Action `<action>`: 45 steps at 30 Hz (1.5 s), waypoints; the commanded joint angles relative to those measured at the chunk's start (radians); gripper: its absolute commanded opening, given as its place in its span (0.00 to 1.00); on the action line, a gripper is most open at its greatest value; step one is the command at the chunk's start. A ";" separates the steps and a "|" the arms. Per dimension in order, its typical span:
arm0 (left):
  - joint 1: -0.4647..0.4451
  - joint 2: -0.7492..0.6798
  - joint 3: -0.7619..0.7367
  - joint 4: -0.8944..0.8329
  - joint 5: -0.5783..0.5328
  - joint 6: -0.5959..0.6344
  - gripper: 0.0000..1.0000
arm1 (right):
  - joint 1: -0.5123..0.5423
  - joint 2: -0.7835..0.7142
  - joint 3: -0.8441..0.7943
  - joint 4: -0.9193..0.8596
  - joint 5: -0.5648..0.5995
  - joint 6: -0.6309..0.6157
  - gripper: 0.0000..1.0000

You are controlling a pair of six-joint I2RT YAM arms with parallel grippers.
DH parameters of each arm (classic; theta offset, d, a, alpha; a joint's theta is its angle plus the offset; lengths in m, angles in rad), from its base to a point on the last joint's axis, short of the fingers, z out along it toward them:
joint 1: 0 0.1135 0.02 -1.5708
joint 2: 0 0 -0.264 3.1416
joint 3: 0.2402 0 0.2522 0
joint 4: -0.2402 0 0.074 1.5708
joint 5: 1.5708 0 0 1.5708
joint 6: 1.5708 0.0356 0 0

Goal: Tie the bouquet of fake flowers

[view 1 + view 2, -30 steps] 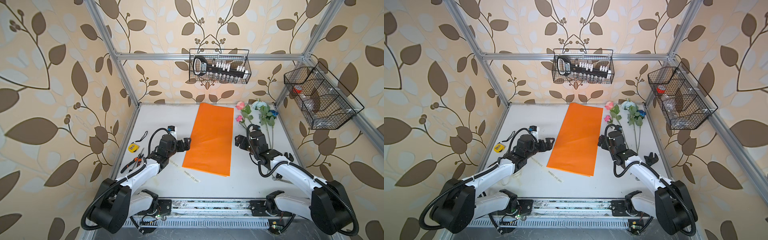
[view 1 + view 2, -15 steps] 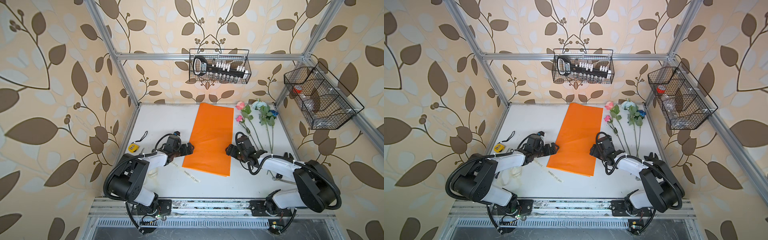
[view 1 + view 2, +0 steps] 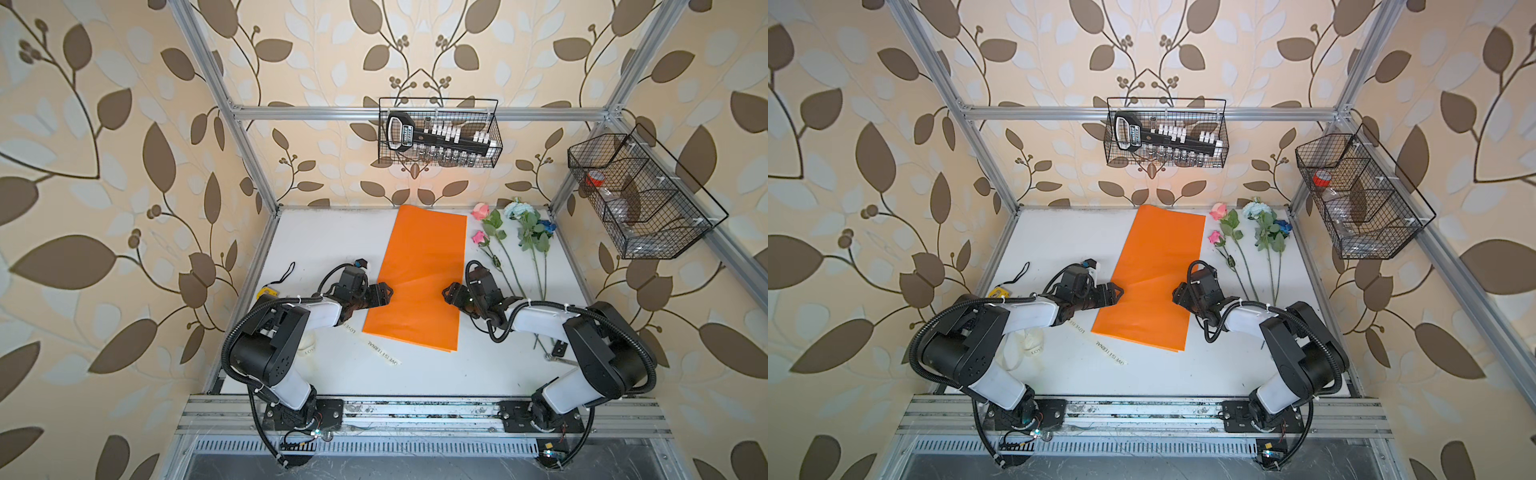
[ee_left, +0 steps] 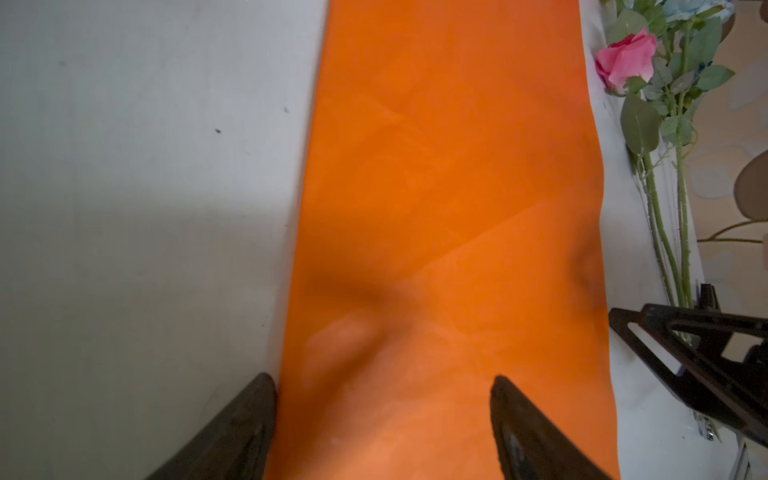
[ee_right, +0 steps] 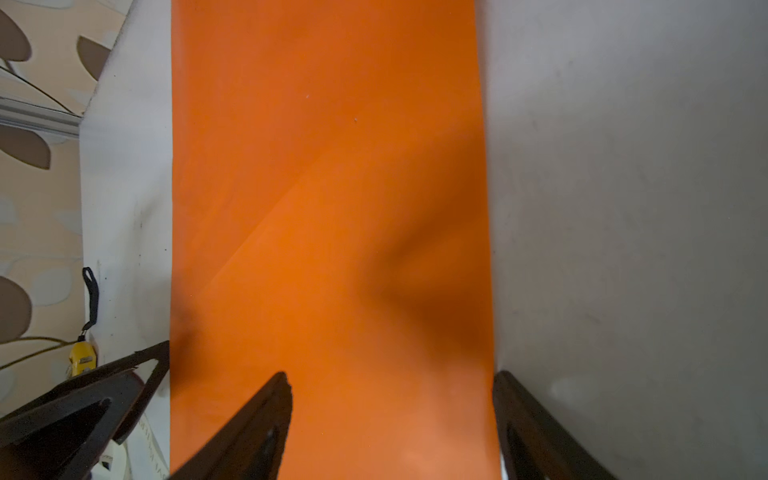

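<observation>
My left gripper [image 3: 384,293] lies low at the left long edge of the orange wrapping paper [image 3: 424,270], and my right gripper [image 3: 449,293] faces it across the sheet at the opposite long edge, both nearer my bases than the far wall. In the left wrist view my left gripper [image 4: 382,380] stands spread wide, one jaw over the bare white table [image 4: 124,208] just beside the paper's edge and the other over the orange sheet [image 4: 449,166], with nothing pinched between them. My right gripper [image 5: 390,374] is parted just as widely and straddles its own edge of the paper [image 5: 328,145] the same way, gripping nothing. I cannot tell whether any jaw tip actually touches the sheet. The paper lies flat on the table with a faint diagonal crease across it. The fake flowers [image 3: 515,232] lie loose on the table to the right of the paper, near it but not on it, with blooms toward the back wall and thin stems running down beside my right arm. A cream ribbon [image 3: 384,357] with dark lettering lies by the paper's near left corner
</observation>
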 commanded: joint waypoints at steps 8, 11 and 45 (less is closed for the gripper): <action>-0.033 0.053 0.006 -0.047 0.058 0.005 0.77 | -0.004 -0.004 -0.029 0.071 -0.136 0.049 0.73; -0.033 0.045 0.006 -0.062 0.051 0.005 0.77 | -0.009 -0.040 -0.029 0.071 -0.143 0.047 0.69; -0.219 -0.324 -0.010 -0.147 -0.107 0.277 0.88 | -0.026 -0.278 -0.128 0.030 -0.190 0.113 0.03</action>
